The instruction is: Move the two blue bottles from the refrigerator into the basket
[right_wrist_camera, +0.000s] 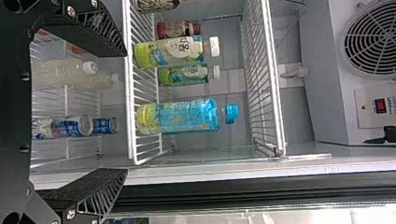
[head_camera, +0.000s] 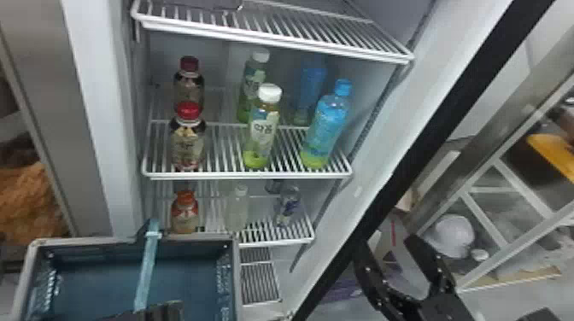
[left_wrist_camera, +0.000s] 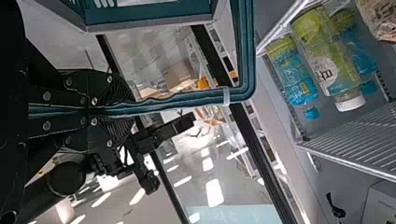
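Two blue bottles stand on the fridge's middle shelf at the right, the front one [head_camera: 326, 128] near the shelf's edge, the rear one [head_camera: 311, 83] behind it. My left gripper [head_camera: 160, 310], at the bottom of the head view, holds the teal basket [head_camera: 30, 273] by its handle; in the left wrist view the left gripper [left_wrist_camera: 125, 108] is shut on that handle [left_wrist_camera: 187, 97]. My right gripper [head_camera: 386, 243] stands open to the right of the fridge opening, apart from the bottles. In the right wrist view, the right gripper [right_wrist_camera: 126, 112] faces the front blue bottle [right_wrist_camera: 180, 115], nothing between its fingers.
White-capped green bottles [head_camera: 262, 132] stand left of the blue ones, red-capped bottles [head_camera: 188, 143] farther left. Wire shelves [head_camera: 252, 174] run across above and below. The fridge's right side and a black-edged door [head_camera: 384, 192] lie between the shelves and my right arm.
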{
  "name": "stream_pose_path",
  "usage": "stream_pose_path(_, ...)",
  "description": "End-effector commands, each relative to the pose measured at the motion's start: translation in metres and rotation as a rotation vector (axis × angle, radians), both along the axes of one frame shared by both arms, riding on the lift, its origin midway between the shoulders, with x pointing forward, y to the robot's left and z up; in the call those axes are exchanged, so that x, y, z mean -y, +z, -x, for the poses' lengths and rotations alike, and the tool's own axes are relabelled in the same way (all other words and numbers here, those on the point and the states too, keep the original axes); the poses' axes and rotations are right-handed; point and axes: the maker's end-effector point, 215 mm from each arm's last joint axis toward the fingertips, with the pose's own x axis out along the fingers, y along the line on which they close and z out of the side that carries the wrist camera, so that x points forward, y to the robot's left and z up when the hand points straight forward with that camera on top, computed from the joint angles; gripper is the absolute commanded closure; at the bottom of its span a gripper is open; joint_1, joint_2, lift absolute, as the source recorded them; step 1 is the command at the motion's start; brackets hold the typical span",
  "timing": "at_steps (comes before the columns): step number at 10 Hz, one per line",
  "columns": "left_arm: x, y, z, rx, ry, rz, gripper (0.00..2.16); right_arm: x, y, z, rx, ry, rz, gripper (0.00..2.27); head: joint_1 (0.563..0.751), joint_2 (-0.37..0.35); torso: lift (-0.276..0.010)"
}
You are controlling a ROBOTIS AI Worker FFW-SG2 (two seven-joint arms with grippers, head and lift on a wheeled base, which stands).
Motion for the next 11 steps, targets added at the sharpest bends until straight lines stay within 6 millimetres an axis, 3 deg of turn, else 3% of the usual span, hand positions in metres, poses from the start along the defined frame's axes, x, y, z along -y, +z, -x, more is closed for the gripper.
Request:
stream_pose_path(1,0.000,0.000,0.000,0.000,0.000,0.000,1.20,0.000,-0.001,0.000,-0.002,-0.001,-0.002,0.12,0.695,-0.350,0.000)
stream_pose_path(7,-0.001,-0.001,0.000,-0.002,0.003,0.001,1.20,0.003,0.000,-0.012,0.021,-0.007,-0.001,0.12,0.695,-0.350,0.000)
stream_pose_path(11,-0.001,-0.001,0.000,-0.002,0.004,-0.001,1.20,0.007,0.002,-0.039,0.061,-0.015,0.021,0.12,0.695,-0.350,0.000)
